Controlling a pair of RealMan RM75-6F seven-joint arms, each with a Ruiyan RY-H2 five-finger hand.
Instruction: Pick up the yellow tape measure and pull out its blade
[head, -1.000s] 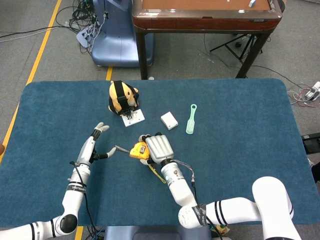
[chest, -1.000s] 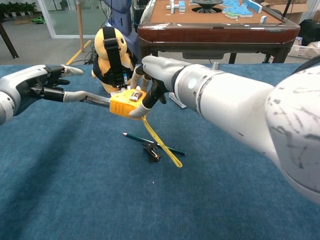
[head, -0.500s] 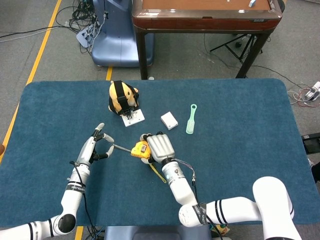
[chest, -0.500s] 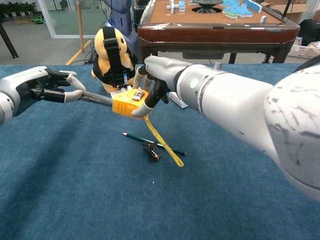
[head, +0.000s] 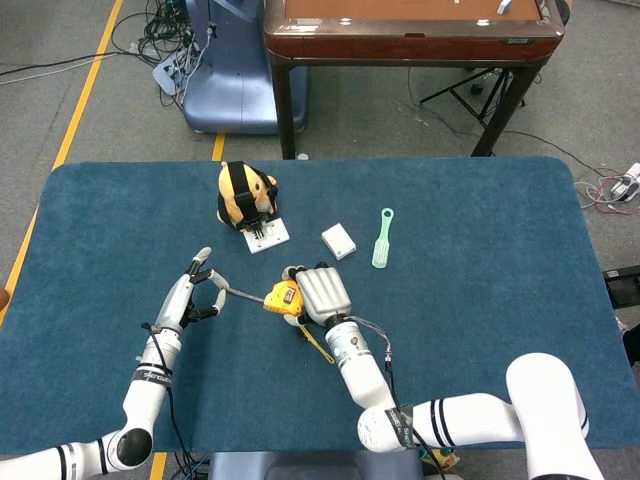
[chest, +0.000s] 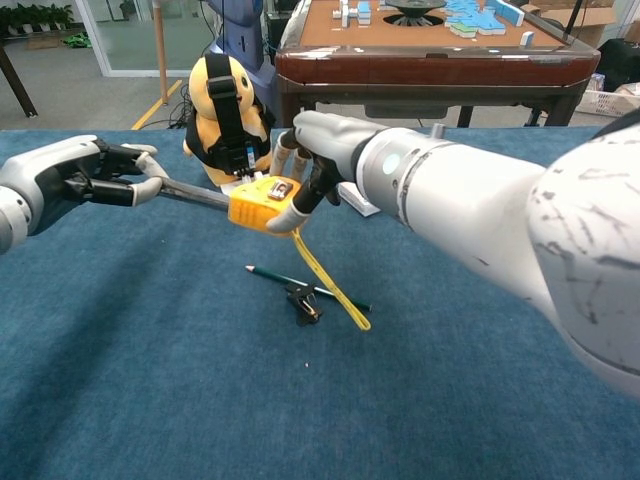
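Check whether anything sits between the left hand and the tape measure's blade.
Nothing visible does. The left hand already pinches the blade, which runs straight to the tape measure held by the right hand.

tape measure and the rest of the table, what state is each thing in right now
yellow tape measure: lifted off the table, held by the right hand
metal blade: partly pulled out, its end pinched by the left hand
yellow strap: hanging from the case, end above the cloth
green pencil: lying flat
black binder clip: resting on the cloth
yellow plush toy: sitting upright
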